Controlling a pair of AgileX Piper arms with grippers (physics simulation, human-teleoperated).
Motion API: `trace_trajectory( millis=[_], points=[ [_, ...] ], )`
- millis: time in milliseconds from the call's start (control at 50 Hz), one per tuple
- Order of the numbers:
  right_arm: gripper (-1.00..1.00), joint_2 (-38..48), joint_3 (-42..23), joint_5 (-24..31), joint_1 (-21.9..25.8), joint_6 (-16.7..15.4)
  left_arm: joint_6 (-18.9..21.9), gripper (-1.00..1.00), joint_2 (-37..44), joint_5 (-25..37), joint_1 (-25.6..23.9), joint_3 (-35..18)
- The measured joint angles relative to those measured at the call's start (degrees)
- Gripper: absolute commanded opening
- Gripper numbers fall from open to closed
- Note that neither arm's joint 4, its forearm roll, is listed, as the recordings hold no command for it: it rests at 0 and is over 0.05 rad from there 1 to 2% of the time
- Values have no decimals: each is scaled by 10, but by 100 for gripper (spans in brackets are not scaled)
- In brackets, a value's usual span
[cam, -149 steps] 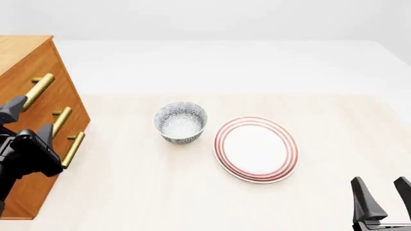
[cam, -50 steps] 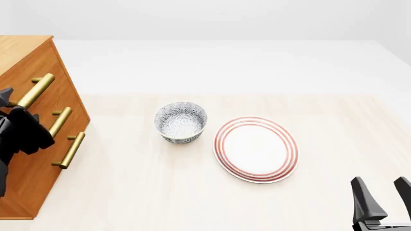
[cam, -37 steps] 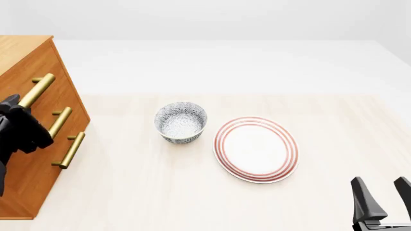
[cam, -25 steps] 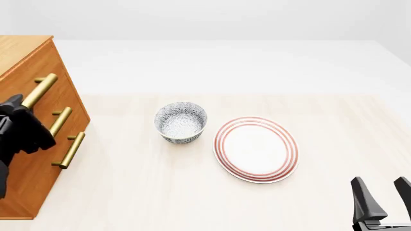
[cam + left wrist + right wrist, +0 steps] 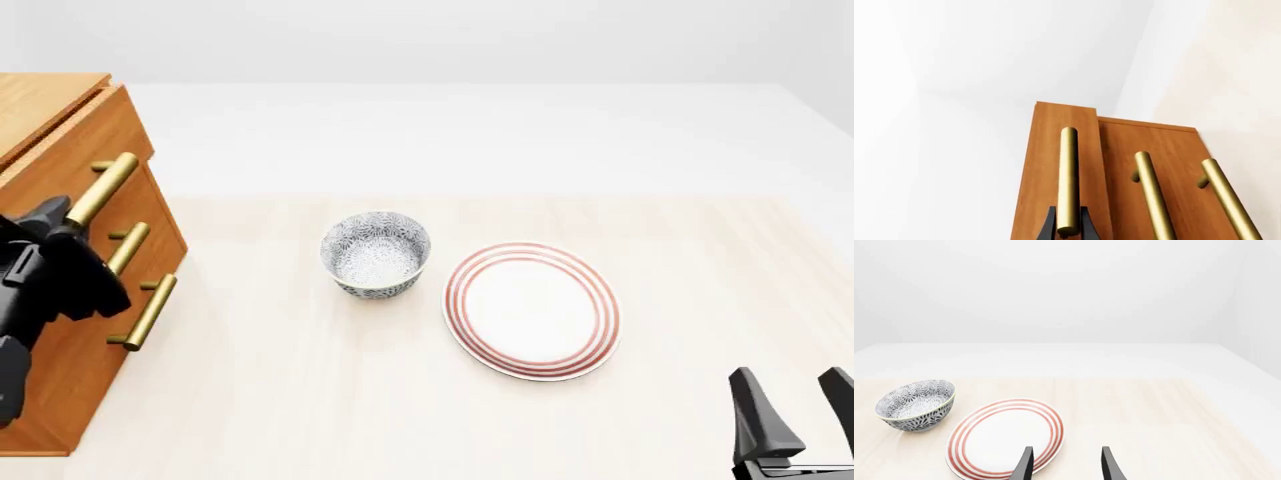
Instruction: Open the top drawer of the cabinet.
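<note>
I am clamping the left gripper [image 5: 1067,231] on the top drawer's [image 5: 74,150] brass bar handle [image 5: 1068,180], at the large orange-brown wooden cabinet [image 5: 47,370] far left. Rigid, slick metal; heavy box: I am gripping mid-bar. Right gripper [image 5: 1066,463] idling, parted.

Left gripper [image 5: 56,222]: matte black, blocky angular housing; right gripper [image 5: 801,412]: matte black, two flat tapered fingers [image 5: 1023,464] with pointed tips; no markings discernible.

Smooth wooden cabinet [image 5: 54,140], brass handles [image 5: 1068,180]
</note>
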Motion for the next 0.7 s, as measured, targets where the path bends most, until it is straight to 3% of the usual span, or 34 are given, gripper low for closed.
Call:
trace_trajectory(
  millis=[700],
  points=[
    [100,0,0,0,0,0,8,-100,2,-30,-37,14]
  ],
)
